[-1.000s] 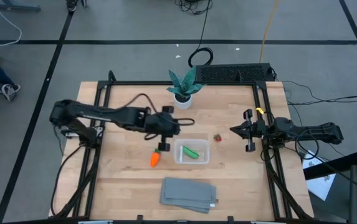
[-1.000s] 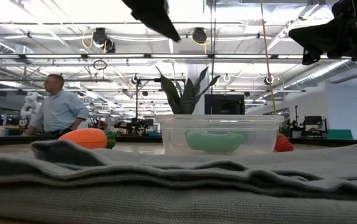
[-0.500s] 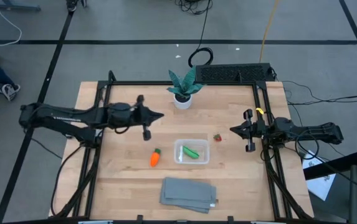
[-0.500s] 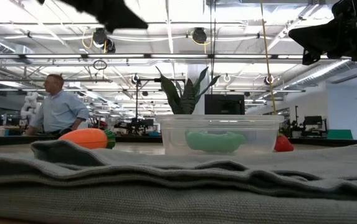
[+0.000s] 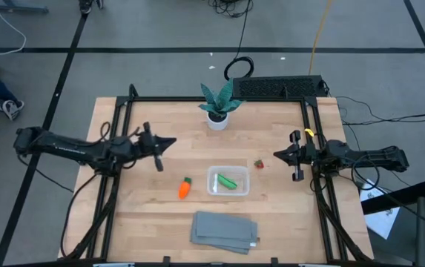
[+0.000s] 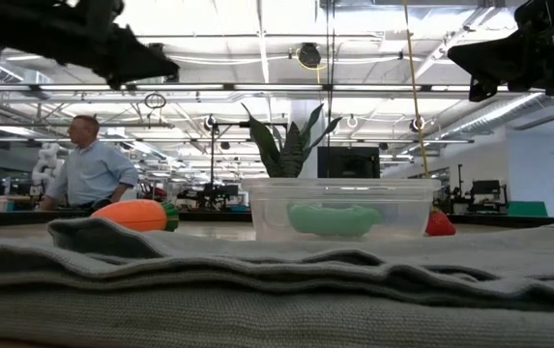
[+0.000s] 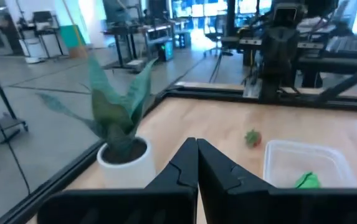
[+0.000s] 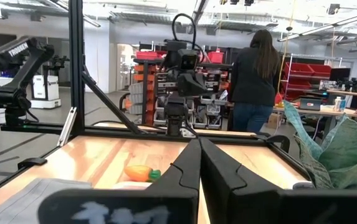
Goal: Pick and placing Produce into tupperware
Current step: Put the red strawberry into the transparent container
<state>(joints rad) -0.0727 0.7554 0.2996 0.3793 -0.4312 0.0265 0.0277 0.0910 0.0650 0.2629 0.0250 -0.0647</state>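
The clear tupperware (image 5: pixel 228 181) stands mid-table with the green pod (image 5: pixel 228 182) lying inside it. The orange carrot (image 5: pixel 184 188) lies on the wood left of the tupperware. The red berry (image 5: pixel 258 164) lies on the wood to the tupperware's right. My left gripper (image 5: pixel 169 141) is shut and empty, above the table's left part, far-left of the carrot. My right gripper (image 5: pixel 277 154) is shut and empty at the table's right, just right of the berry. In the left wrist view the shut fingers (image 7: pixel 197 163) point past the tupperware (image 7: pixel 303 163).
A teal-leaved plant in a white pot (image 5: pixel 218 107) stands at the far middle. A grey folded cloth (image 5: pixel 225 231) lies near the front edge. Black frame rails (image 5: pixel 119 148) run along both table sides. A person (image 6: pixel 91 174) stands in the room beyond.
My left gripper has drawn back from beside the tupperware toward the table's left edge and a little toward the far side. The pod stays in the tupperware; carrot and berry have not moved. My right arm has kept still.
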